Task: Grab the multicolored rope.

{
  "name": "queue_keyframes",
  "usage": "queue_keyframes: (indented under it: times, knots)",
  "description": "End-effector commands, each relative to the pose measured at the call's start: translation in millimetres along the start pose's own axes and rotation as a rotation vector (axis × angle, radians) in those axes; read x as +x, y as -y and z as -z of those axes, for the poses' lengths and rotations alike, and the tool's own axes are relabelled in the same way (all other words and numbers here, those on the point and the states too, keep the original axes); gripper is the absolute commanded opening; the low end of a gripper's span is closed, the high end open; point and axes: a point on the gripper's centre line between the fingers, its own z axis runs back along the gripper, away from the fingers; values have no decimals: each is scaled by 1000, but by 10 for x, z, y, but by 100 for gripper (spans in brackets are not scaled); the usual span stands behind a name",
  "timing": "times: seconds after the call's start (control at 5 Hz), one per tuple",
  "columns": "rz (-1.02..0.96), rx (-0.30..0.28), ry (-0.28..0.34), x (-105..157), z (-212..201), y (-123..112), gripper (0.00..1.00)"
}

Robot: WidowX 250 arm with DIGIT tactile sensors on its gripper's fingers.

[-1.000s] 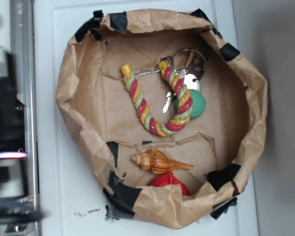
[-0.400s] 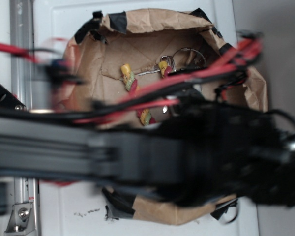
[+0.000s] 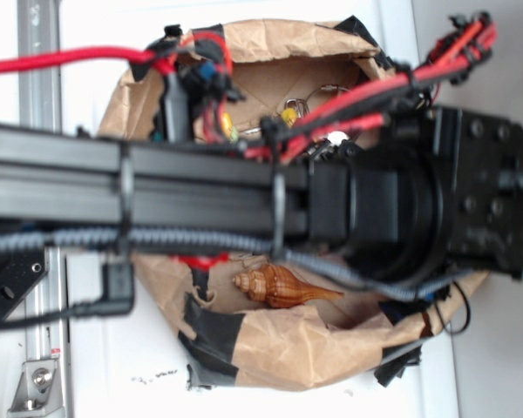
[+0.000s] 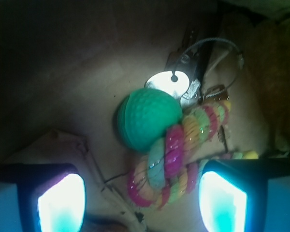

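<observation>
In the wrist view the multicolored rope [image 4: 179,159], twisted red, yellow and pale green strands, lies on the brown paper with its bend between and just beyond my fingertips. My gripper [image 4: 141,203] is open above it, with the left pad [image 4: 60,203] clear of the rope and the right pad [image 4: 222,200] close beside it; nothing is held. In the exterior view my black arm [image 3: 244,192] covers most of the rope; only a yellow end [image 3: 289,113] shows. The fingers are hidden there.
A green ball [image 4: 147,121] touches the rope's far side, with keys on a wire ring [image 4: 183,82] beyond it. All lie in a crumpled brown paper bag [image 3: 270,348] with black tape. A tan seashell [image 3: 283,286] lies near the bag's front.
The arm has swung in from the left over the bag and now covers the rope and ball in the exterior view. The things in the bag have not moved.
</observation>
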Motion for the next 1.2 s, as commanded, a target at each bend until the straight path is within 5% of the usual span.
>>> queue_keyframes:
  times: [0.0,0.2,0.6,0.8,1.0]
  knots:
    - [-27,-9,64,-190,183,-391,100]
    - [62,-78,20,-106,311,-341,100]
    - [88,-41,-8,-125,528,-192,100]
    - [73,-46,-10,-211,621,-271,0]
    - [94,-58,-2,-258,515,-307,0]
